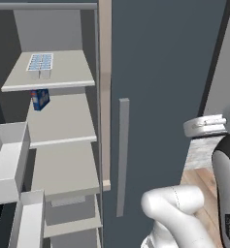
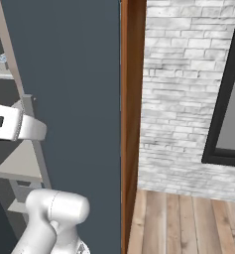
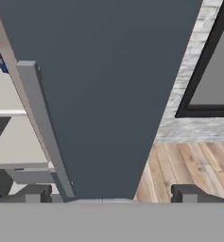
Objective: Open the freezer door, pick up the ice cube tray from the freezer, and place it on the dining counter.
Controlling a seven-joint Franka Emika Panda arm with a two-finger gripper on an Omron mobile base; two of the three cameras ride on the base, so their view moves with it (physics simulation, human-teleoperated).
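- The freezer [image 1: 63, 145] stands open at the left, pale shelves showing beside the closed plain slate-blue door [image 1: 160, 97].
- The gripper [image 3: 111, 194] faces that plain door, its jaws spread wide and empty.
- The ice cube tray [image 1: 40, 62] lies on the top shelf, above a small blue box [image 1: 40, 99].

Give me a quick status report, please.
Hand open, empty. Ice cube tray on top freezer shelf, untouched. Closed door faces hand.
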